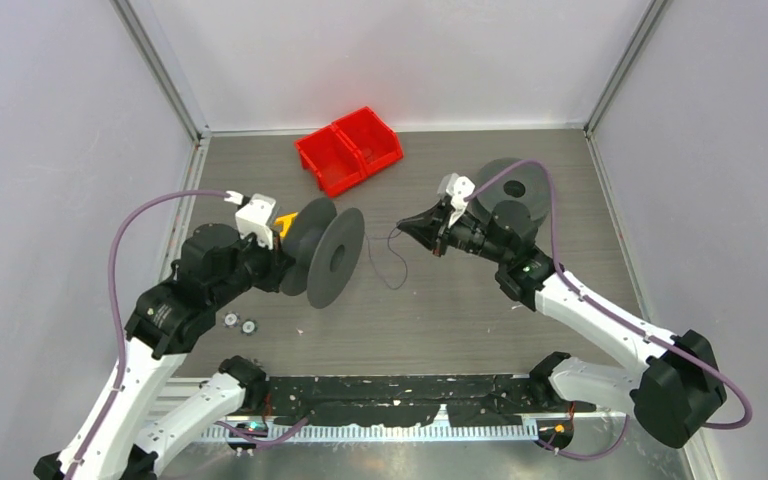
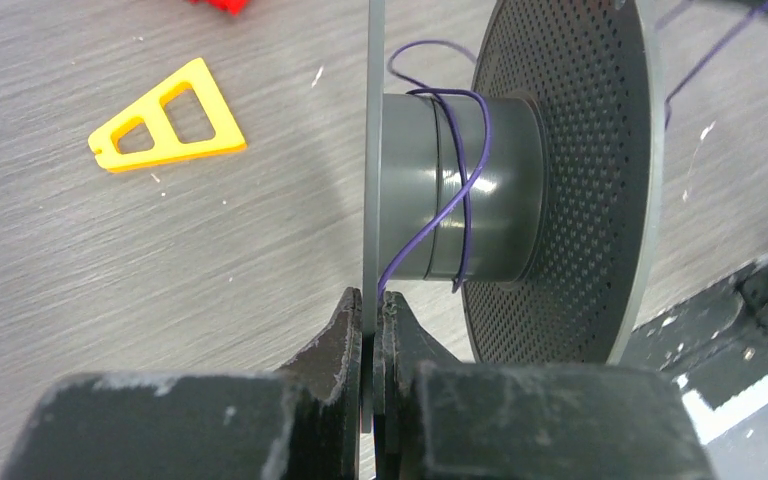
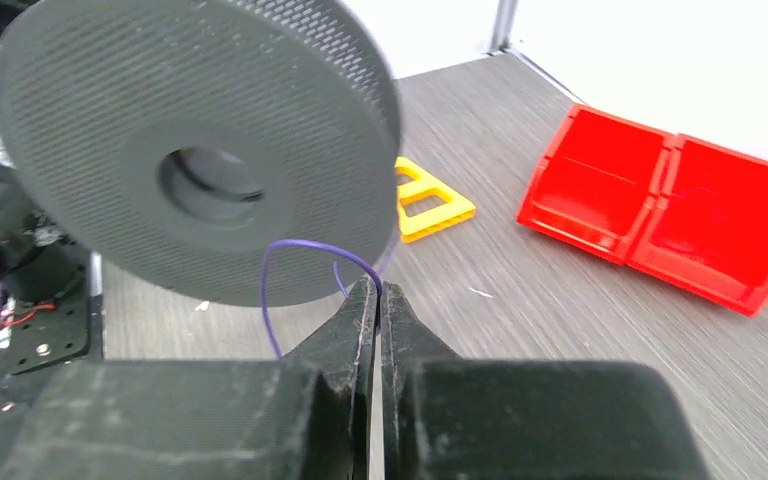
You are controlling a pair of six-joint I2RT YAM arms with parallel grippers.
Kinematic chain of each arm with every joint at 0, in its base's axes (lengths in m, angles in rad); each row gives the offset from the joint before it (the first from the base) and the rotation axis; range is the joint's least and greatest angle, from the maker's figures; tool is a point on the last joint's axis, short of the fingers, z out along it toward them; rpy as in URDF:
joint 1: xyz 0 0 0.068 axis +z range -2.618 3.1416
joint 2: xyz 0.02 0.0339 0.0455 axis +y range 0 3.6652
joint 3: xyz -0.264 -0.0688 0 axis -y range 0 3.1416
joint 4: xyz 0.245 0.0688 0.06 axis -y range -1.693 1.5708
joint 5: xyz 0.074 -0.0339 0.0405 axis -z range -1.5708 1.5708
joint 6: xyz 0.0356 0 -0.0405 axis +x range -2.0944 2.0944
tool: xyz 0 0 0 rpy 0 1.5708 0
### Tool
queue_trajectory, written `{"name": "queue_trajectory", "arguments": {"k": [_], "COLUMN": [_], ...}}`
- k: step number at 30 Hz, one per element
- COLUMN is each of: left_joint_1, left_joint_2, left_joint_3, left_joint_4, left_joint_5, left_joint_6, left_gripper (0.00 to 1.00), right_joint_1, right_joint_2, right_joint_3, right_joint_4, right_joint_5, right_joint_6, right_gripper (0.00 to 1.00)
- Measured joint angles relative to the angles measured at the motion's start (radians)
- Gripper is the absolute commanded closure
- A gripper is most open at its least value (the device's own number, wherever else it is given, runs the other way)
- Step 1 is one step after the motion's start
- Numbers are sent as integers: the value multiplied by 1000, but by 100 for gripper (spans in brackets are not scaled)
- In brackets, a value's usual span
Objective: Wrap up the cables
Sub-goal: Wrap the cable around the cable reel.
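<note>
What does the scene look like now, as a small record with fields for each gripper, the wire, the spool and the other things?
left gripper: shut on the thin flange of the spool
spool: on edge, hub towards the right arm
right gripper: shut on the wire
wire: purple, a few loose turns on the hub, slack loop to the right gripper
others: red double bin, yellow triangular piece, second spool on the table
</note>
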Motion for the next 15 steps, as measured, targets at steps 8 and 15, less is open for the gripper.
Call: {"name": "queue_trajectory", "arguments": {"k": [8,15], "left_joint_1": [2,35], "left_joint_2": [29,53], "left_joint_3": [27,23], "left_joint_4": [-114,-112], "left_joint_5": [26,0], "left_joint_6": [119,105], "left_gripper": [100,100], "right_joint_1": [-77,-71], "right_joint_2": [31,-3], "right_joint_3": [58,83], "right_joint_4": [-47,-60], "right_joint_5": [-22,-124], "right_joint_6": [5,24], "right_gripper": [95,95]}}
